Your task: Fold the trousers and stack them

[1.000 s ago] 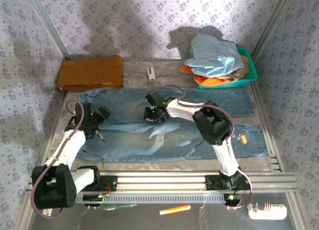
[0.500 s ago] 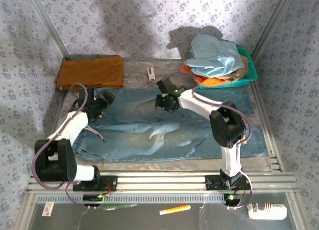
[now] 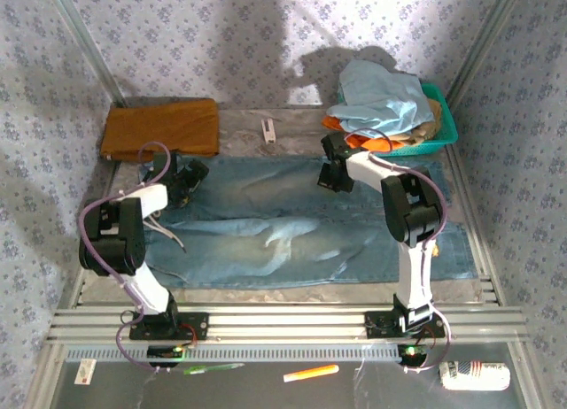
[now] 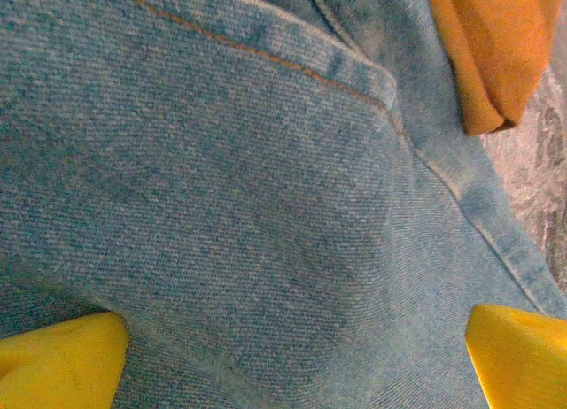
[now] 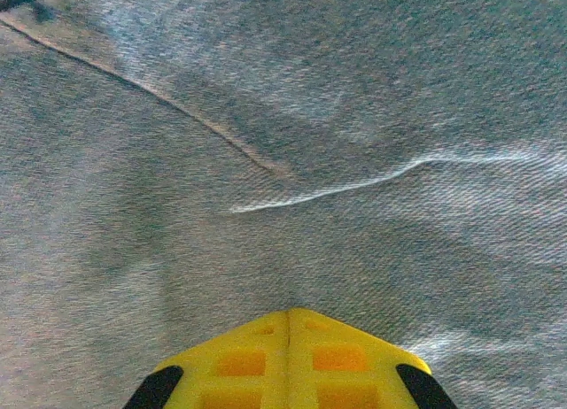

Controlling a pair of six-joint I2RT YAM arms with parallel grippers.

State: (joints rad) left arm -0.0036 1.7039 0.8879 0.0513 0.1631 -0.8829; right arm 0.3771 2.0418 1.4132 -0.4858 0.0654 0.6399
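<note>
Faded blue denim covers most of the middle: the trousers [image 3: 301,223] lie flat on the grey surface [image 3: 239,124], waist to the left, both legs running right, side by side. The left tool [image 3: 186,181] hangs over the waist end at the far edge of the cloth, its yellow fingers [image 4: 62,356] spread wide apart. The right tool [image 3: 330,176] is over the farther leg, tips pressed together just above the denim. Lilac flowered walls [image 3: 221,46] close in on three sides. Counting: one pair of trousers, one folded mustard cloth [image 3: 161,128] at the far left, one green basket [image 3: 447,126] heaped with a pale blue garment [image 3: 381,99], two arms.
</note>
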